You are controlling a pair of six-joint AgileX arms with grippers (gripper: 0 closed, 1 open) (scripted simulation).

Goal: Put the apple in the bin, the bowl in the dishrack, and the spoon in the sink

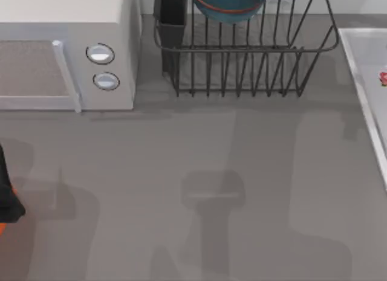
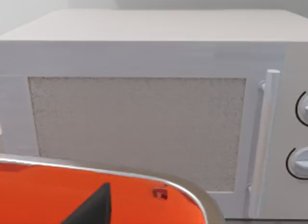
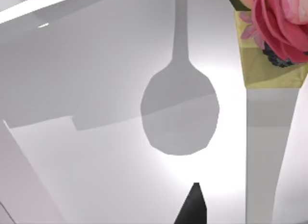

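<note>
The blue bowl (image 1: 230,6) with its reddish rim sits inside the dark wire dishrack (image 1: 242,69) at the back. A grey spoon (image 3: 180,115) lies flat on the white floor of the sink (image 3: 96,156), whose rim (image 1: 363,93) runs down the table's right side. My right gripper (image 3: 193,207) hangs just above the spoon, apart from it. My left gripper (image 2: 96,207) hovers over the orange bin (image 2: 57,195), which peeks in at the far left (image 1: 2,228). Inside the bin a small red spot (image 2: 160,193) shows; I cannot tell whether it is the apple.
A white microwave (image 1: 66,45) with two round knobs stands at the back left, right behind the bin (image 2: 144,118). A black utensil cup (image 1: 173,15) fills the rack's left corner. A pink-flowered yellow object (image 3: 269,46) sits in the sink beside the spoon.
</note>
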